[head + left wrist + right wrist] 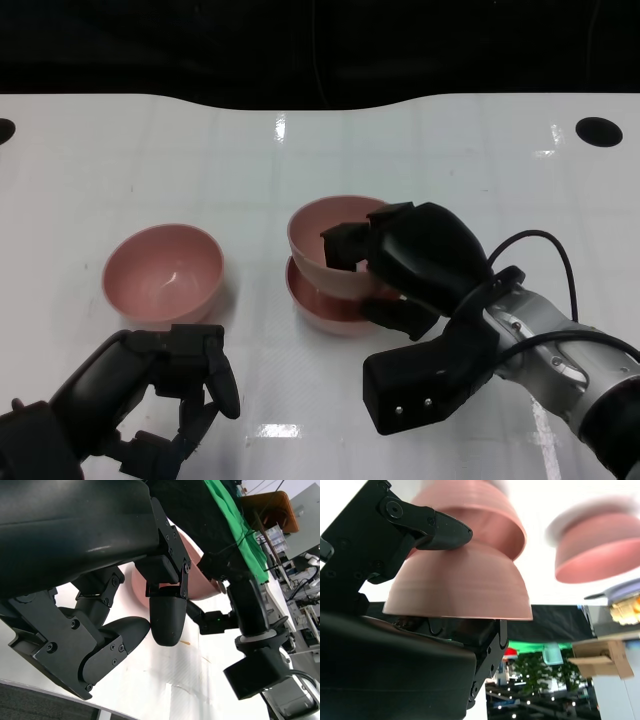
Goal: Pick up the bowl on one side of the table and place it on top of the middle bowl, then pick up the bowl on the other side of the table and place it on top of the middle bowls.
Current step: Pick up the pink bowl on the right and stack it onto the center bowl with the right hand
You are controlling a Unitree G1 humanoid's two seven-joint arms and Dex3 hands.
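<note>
Setting: robotics lab or workshop, showing a test bench.

A glossy white table [300, 140] with round black holes [599, 131] is standing against a dark backdrop; beyond it, cluttered shelving [300, 575], green fabric [235, 525], a brown chair back [272, 510], cardboard boxes [600, 657] and strings of small lights [520, 705] are showing.

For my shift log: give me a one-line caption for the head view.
Right hand holds a pink bowl on the middle pink bowl; left pink bowl waits.
</note>
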